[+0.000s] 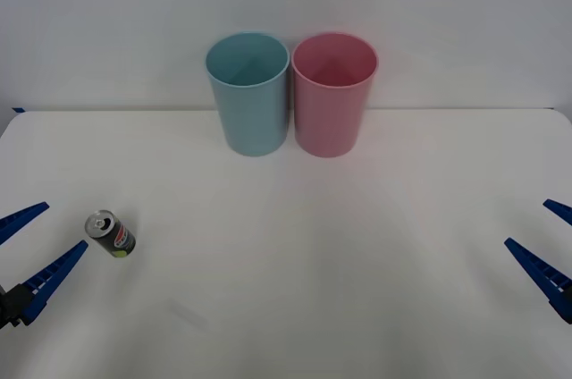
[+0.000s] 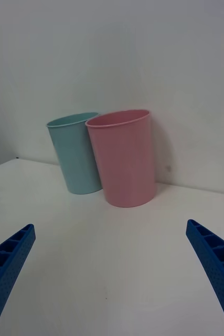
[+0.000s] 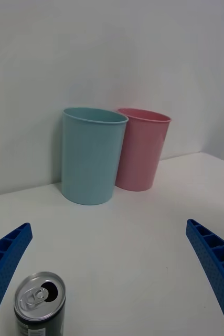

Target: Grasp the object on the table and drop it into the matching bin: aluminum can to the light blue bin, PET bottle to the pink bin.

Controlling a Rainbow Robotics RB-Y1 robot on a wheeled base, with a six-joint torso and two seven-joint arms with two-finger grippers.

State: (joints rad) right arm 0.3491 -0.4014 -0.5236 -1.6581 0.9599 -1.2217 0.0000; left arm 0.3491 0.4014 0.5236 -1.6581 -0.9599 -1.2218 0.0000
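Aluminum can (image 1: 111, 233) stands upright on the table (image 1: 295, 290), lower left of the front view, just beside my left gripper (image 1: 36, 249). That gripper's fingers are spread wide, nothing held. In the left wrist view the can (image 3: 40, 304) sits close to one finger (image 3: 4, 262), off-centre in the gap.

Step in hand, by my reading: approach and grasp with the left arm. To do it well I should shift sideways until the can is centred between the fingers, then close on the body below the silver top.

Light blue bin (image 1: 248, 93) stands at upper centre, touching or nearly touching the pink bin (image 1: 333, 93).

Right gripper (image 1: 552, 249) waits spread and empty at lower right.
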